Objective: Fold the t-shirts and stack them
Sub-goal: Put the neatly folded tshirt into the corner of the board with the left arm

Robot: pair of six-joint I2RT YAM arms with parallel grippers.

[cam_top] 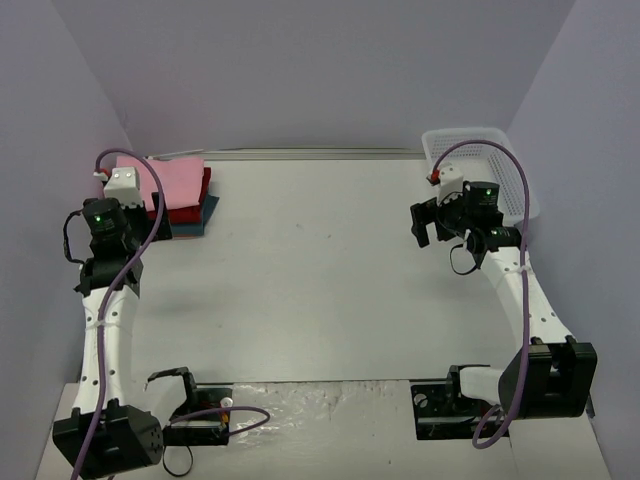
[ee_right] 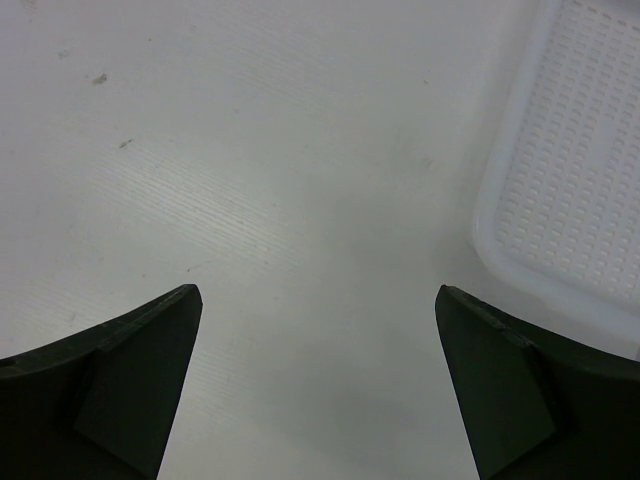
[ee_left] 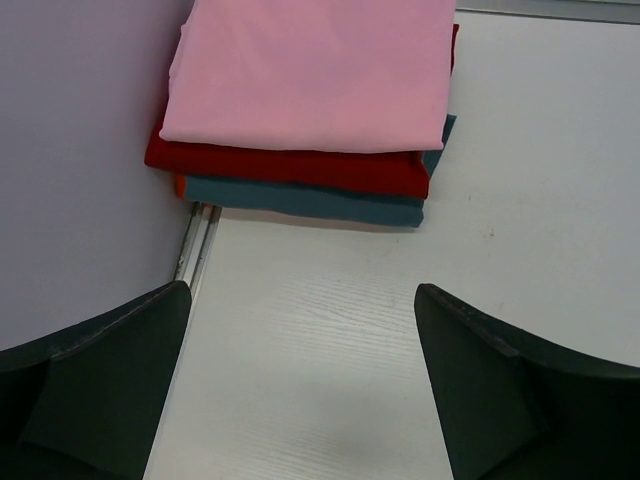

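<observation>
Left gripper (ee_left: 302,300) is right up in the lens of its own wrist cam, dark fingers spread wide apart with nothing between them, just bare white table (ee_left: 330,340) underneath. Straight ahead of it, near but not touching, sits the stack: pink t-shirt (ee_left: 310,70) on top, red t-shirt (ee_left: 290,168) in the middle, teal t-shirt (ee_left: 300,200) under that. All three are folded into rectangles. They aren't perfectly squared up, so the red and teal edges stick out along the near side. A tiny orange sliver (ee_left: 180,185) peeks out at the left corner of the pile; can't tell what it is. From the top cam the pile is tucked into the far left corner of the table, right by the left wall (ee_left: 80,150).

Over on the other side, the right gripper (ee_right: 318,295) is the same deal: fingers wide apart, holding nothing, over plain table. The white mesh basket (ee_right: 570,170) is just to its right, in the far right corner, not touching the fingers.
</observation>
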